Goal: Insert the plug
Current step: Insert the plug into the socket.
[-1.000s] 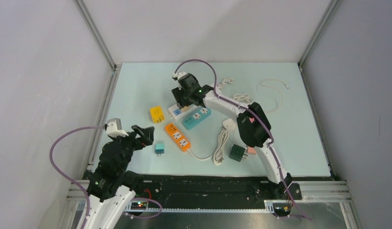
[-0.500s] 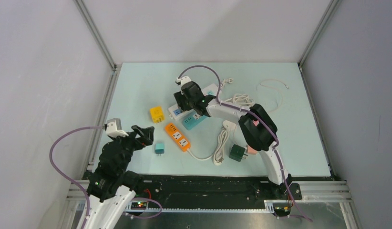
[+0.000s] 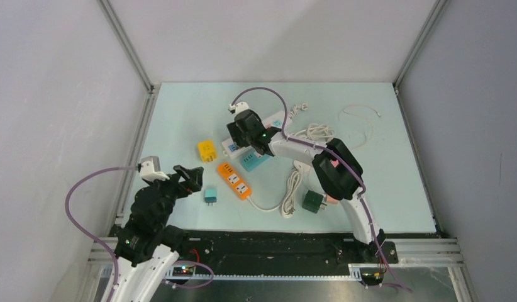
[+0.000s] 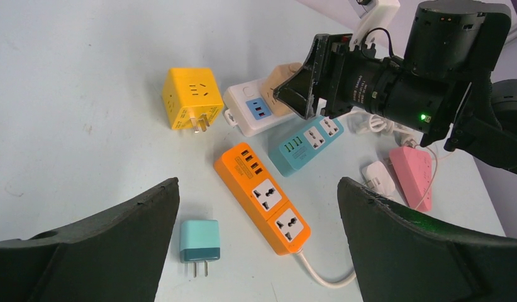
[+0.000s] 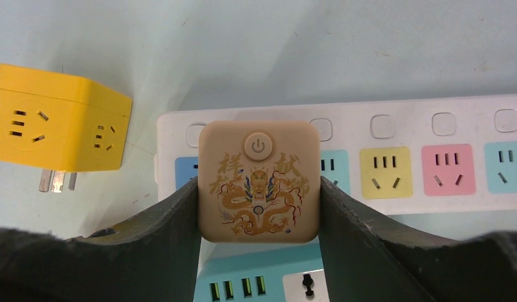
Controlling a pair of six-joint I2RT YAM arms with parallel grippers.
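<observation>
Plug (image 5: 258, 173) prongs hidden; right hand (image 5: 258, 204) grips it over white strip (image 5: 407, 189).

Both arms share one build: matte black joint housings linked by smooth, curved white segments. On the left arm (image 3: 152, 211), a purple cable (image 3: 80, 189) runs to a small white camera block (image 3: 150, 165) at the wrist. The right arm (image 3: 334, 170) has a second purple cable (image 3: 268, 91) and its own white block (image 3: 234, 107). A green light (image 4: 423, 116) glows on its wrist housing. The left pincer (image 3: 194, 178) and right pincer (image 5: 258, 182) have broad, black, wedge-shaped fingers (image 5: 136, 245).
</observation>
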